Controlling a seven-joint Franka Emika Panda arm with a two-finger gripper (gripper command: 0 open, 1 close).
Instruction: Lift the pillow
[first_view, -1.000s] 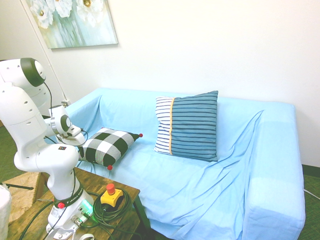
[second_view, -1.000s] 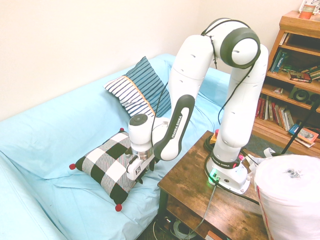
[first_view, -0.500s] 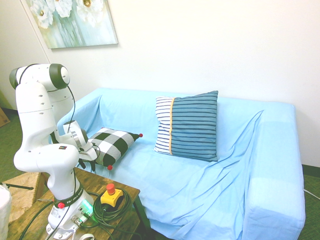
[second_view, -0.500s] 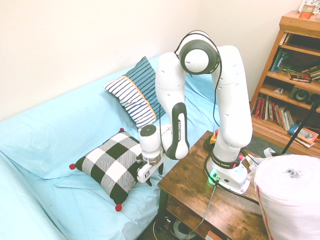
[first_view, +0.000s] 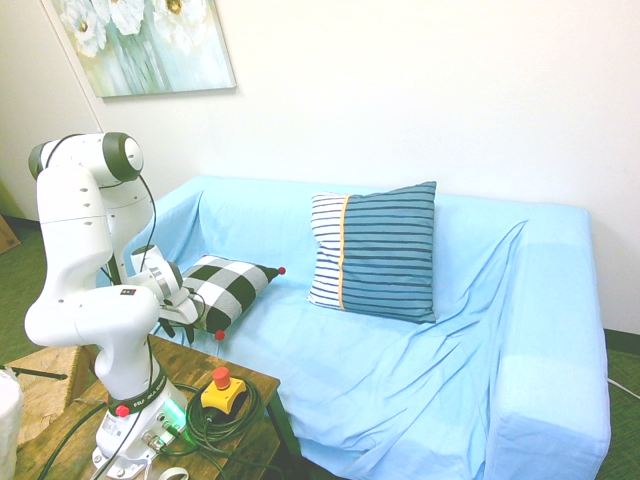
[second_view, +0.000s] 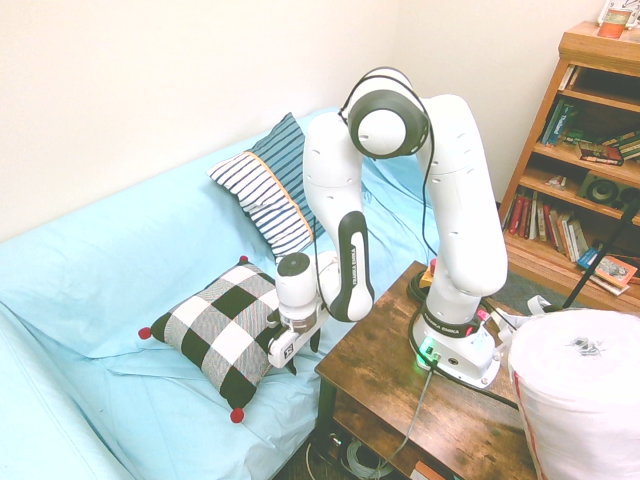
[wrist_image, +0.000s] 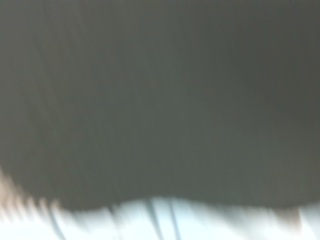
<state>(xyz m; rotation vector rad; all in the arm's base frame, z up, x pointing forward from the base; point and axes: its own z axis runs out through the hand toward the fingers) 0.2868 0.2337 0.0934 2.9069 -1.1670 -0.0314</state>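
Observation:
The small black-and-white checked pillow (first_view: 228, 288) (second_view: 213, 335), with red pom-poms at its corners, lies flat on the light blue sofa (first_view: 400, 370) (second_view: 90, 270) at the end nearest the arm. My gripper (first_view: 180, 322) (second_view: 281, 360) points down at the pillow's edge beside the wooden table, right against the fabric. It looks open, and nothing is lifted. The wrist view is a blurred dark surface from very close, with a light blue strip of sofa cover (wrist_image: 165, 220) along one edge.
A larger blue-and-white striped pillow (first_view: 375, 250) (second_view: 275, 185) leans on the sofa back further along. The wooden table (second_view: 390, 380) stands right by the sofa front. Behind the table stands a bookshelf (second_view: 590, 150), and beside the table a big white roll (second_view: 580, 400).
The gripper has come down at the pillow's near edge, shifting a little towards the table. The pillow has not moved.

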